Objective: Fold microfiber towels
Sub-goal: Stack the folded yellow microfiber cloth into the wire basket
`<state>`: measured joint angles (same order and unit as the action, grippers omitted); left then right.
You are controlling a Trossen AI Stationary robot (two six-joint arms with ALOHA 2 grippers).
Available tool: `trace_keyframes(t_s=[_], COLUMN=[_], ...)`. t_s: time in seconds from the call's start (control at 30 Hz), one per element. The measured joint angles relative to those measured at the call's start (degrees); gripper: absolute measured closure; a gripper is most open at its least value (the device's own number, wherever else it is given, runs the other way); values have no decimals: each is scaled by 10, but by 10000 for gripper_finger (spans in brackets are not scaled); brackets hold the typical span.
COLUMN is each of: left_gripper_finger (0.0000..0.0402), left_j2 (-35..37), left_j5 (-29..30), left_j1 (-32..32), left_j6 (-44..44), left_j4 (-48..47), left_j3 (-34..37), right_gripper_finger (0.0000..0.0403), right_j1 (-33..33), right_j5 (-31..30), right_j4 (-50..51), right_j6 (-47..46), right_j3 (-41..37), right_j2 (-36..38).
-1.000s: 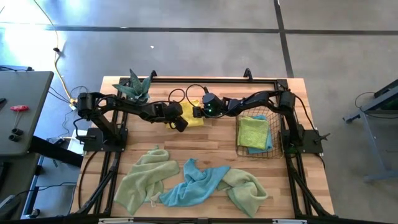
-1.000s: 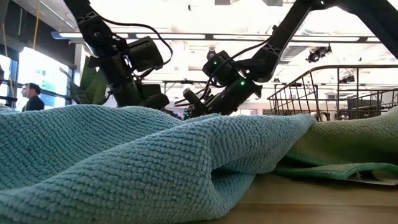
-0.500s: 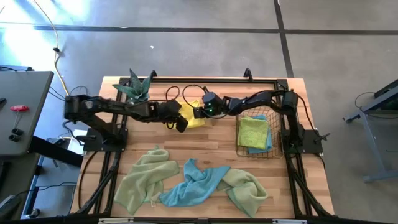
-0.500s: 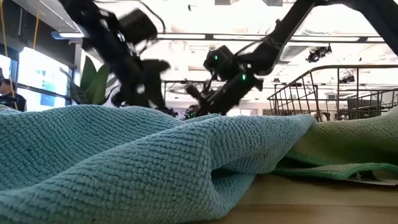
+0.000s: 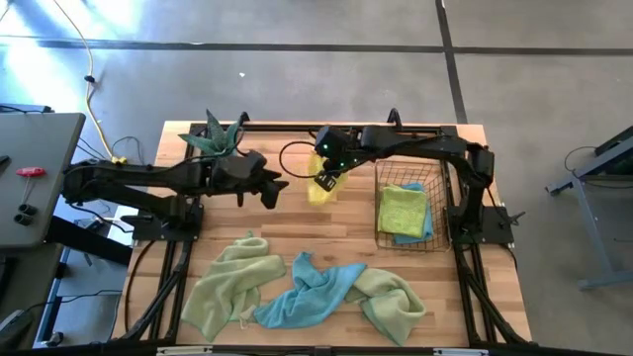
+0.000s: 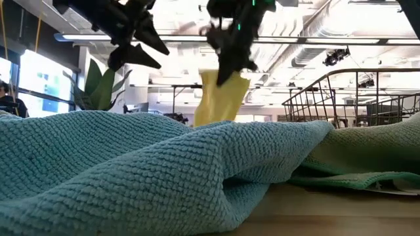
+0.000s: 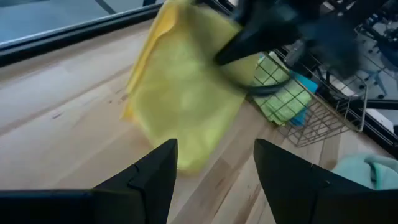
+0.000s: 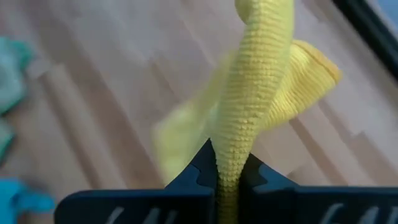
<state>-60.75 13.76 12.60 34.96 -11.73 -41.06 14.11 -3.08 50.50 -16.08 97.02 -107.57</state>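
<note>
Lying crumpled along the near edge of the table [image 5: 326, 222]: a pale green towel [image 5: 226, 287] at the left, a light blue towel [image 5: 309, 293] in the middle with its folds filling the front of the low view, and a second green towel [image 5: 394, 300] at the right, overlapped by the blue one. Standing farther back on the right, a copper wire basket [image 5: 404, 212] holding a folded green towel [image 5: 403, 209] on top of a blue one [image 5: 425, 229], only the edge of the latter showing.

Hanging just left of the basket, the yellow towel [image 5: 321, 187], lifted clear of the boards and pinched at its upper edge by the right gripper [image 5: 324, 174]. Clamped tight on it, the dark fingers [image 8: 199, 174], with a narrow ridge of yellow cloth squeezed between them and the rest drooping loose below. Seen from table height as a limp yellow strip dangling under the gripper.

Raised off the table just left of the yellow towel and apart from it, the left gripper [image 5: 268, 188], fingers [image 7: 146, 177] half open and holding nothing, pointed toward the hanging cloth. Set at the far left corner, behind the left arm, a green potted plant [image 5: 217, 136].
</note>
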Motion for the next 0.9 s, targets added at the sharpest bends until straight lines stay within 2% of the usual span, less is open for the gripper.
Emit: trace_keyframes(t_s=[0.13,0.23,0.27,0.37,0.4,0.43,0.47,0.53,0.6,0.63,0.7,0.73,0.77,0.87,0.9], left_gripper_finger=[200,200,200,200,200,200,200,200,200,200,200,200,200,200,200], left_j2=[7,7,7,7,7,7,7,7,7,7,7,7,7,7,7], left_j5=[4,4,5,10,13,15,17,18,19,19,19,19,19,19,19], left_j1=[-1,-1,-1,-1,-1,-1,-1,-1,1,2,2,2,2,3,3], left_j6=[0,0,0,0,-2,-5,-9,-16,-27,-30,-32,-33,-36,-41,-45], left_j4=[-24,-39,-42,-51,-53,-53,-52,-51,-50,-51,-51,-52,-51,-50,-50], left_j3=[0,0,0,0,0,0,0,0,0,0,0,0,0,0,0], right_gripper_finger=[402,402,403,403,403,403,403,403,403,403,403,403,403,403,403], right_j1=[-11,-16,-19,-33,-34,-33,-32,-34,-42,-45,-46,-46,-44,-44,-45], right_j5=[54,83,58,-114,-142,-134,-98,11,62,54,-39,-83,-92,-18,-12], right_j4=[91,167,203,347,390,406,395,379,354,356,410,402,387,362,371], right_j6=[61,73,62,10,-9,-16,-12,11,9,-2,-47,-68,-72,-53,-56], right_j3=[105,189,219,297,318,337,350,369,381,372,361,353,336,315,316], right_j2=[1,1,1,2,2,2,5,17,29,40,53,59,71,96,97])
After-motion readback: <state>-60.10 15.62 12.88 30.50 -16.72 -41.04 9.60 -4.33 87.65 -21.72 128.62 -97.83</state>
